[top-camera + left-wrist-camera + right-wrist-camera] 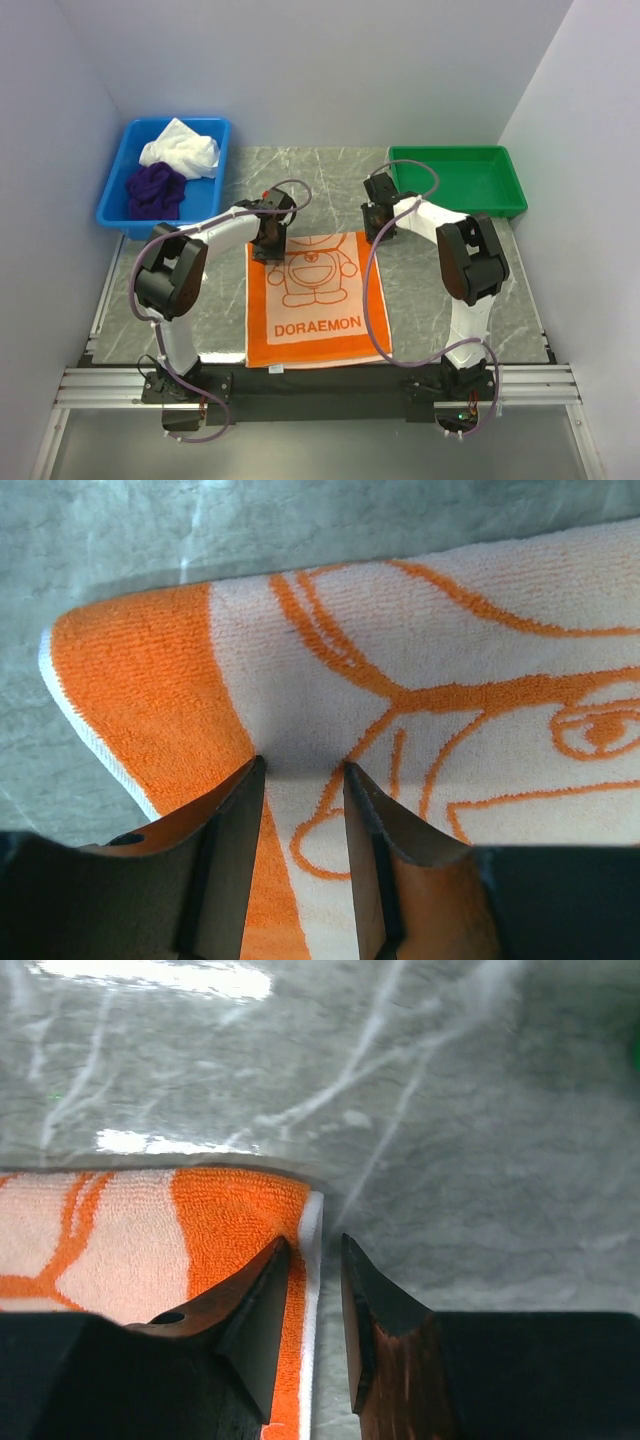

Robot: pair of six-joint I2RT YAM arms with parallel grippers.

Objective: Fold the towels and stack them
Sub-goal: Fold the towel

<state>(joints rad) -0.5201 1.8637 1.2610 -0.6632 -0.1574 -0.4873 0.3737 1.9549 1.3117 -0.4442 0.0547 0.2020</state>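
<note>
The left gripper [300,765] has its two fingers [235,820] a little way apart, with just a thin gap. The tips are down on the orange towel [140,680], a bit in from its corner. That corner is in front of the fingers and to their left. White cloth with orange lines shows in the gap.

The right gripper [312,1242] has a thin gap too. Its left finger [255,1300] sits on the orange border. The towel's white edge runs right into the gap, and the other finger is over the bare grey table [480,1110].

From both grippers the towel lies flat and spreads back toward the arm bases. It has a cartoon and the word DORAEMON on it. A purple cable [372,300] from the right arm hangs across the towel's right edge, behind the right gripper.

Past the left gripper and off to its left is a blue bin [115,180]. A purple towel [155,190] is bunched up in it, and a white towel [182,150] is crumpled just beyond that. Past the right gripper, off to its right, is a green tray [450,180]. Both are well apart from the fingers.
</note>
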